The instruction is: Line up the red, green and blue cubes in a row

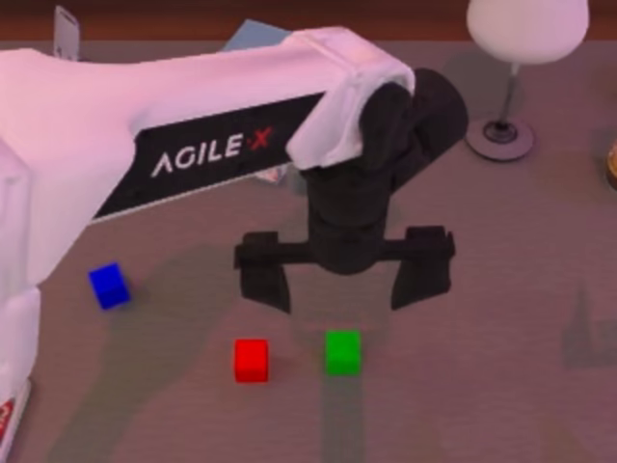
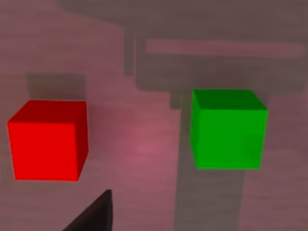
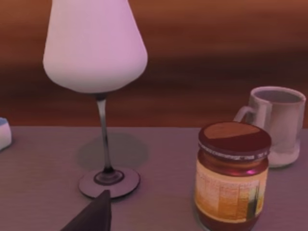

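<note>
The red cube (image 1: 252,359) and the green cube (image 1: 342,351) sit side by side near the table's front, a small gap between them. Farther left and a little further back lies the blue cube (image 1: 109,285). My left gripper (image 1: 342,285) hangs open just behind the green cube, with nothing between its fingers. Its wrist view looks down on the red cube (image 2: 48,139) and the green cube (image 2: 228,130), with one dark fingertip (image 2: 98,214) at the edge. My right arm is out of the top view; its wrist view shows one dark fingertip (image 3: 96,214) set off to one side.
A white wine glass (image 1: 525,29) stands at the back right, its foot (image 1: 499,138) on the table. A pale-blue book (image 1: 255,37) lies behind the left arm. The right wrist view shows the glass (image 3: 96,48), a jar (image 3: 233,175) and a mug (image 3: 279,125).
</note>
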### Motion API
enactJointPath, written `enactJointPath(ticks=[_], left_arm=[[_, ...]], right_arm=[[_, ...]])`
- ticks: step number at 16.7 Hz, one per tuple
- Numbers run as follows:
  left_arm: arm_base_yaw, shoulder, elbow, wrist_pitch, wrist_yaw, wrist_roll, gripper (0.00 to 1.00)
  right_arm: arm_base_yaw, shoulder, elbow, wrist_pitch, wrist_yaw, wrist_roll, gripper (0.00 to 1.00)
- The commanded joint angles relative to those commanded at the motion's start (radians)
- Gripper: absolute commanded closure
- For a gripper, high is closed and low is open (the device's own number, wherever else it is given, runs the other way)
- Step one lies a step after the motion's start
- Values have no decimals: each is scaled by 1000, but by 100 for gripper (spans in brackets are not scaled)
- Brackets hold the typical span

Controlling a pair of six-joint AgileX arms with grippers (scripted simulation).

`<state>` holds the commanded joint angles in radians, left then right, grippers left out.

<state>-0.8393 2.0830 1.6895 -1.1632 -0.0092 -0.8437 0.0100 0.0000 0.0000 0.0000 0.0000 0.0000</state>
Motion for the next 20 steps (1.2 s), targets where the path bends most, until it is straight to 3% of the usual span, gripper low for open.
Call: enactJointPath(ticks=[4, 8, 20], left_arm=[[39, -3, -11, 5, -2, 105, 0], [128, -13, -42, 18, -2, 361, 0], [530, -101, -249, 86, 8, 1491, 0]], right_arm=[[0, 0, 0, 0, 0, 0, 0], [0, 0, 0, 0, 0, 0, 0], [0, 0, 0, 0, 0, 0, 0]])
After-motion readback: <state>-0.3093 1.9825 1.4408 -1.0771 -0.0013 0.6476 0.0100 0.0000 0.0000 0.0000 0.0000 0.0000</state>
